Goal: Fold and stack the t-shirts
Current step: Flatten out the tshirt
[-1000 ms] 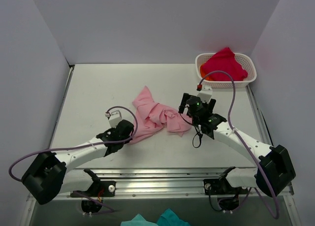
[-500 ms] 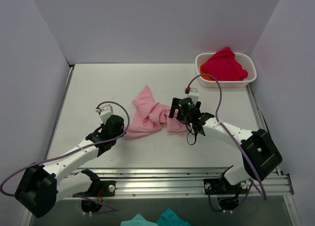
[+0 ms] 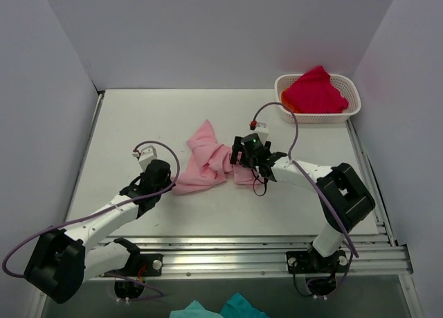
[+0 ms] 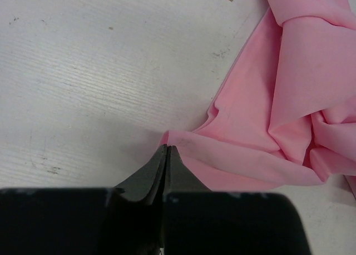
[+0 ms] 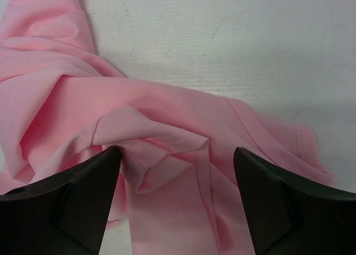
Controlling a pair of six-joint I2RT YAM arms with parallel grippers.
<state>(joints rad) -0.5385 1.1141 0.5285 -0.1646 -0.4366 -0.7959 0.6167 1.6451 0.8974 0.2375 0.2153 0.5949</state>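
- The white plastic lattice basket (image 3: pixel 351 103) sits at the table's (image 3: pixel 131 124) far right corner, holding the crimson red cotton t-shirt (image 3: pixel 315 91). It is well apart from both arms.
- A teal cloth (image 3: pixel 223 309) shows below the near rail.
- The crumpled light pink cotton t-shirt (image 3: pixel 208 164) lies mid-table between the grippers.
- The left gripper (image 4: pixel 167 150) has its jaws pressed together on that shirt's near-left corner.
- The right gripper (image 5: pixel 175 163) stands with jaws wide apart, straddling a raised fold, gripping nothing.
- Since a second ago, the right gripper has moved left onto the shirt, and the left gripper has drawn its corner leftward.
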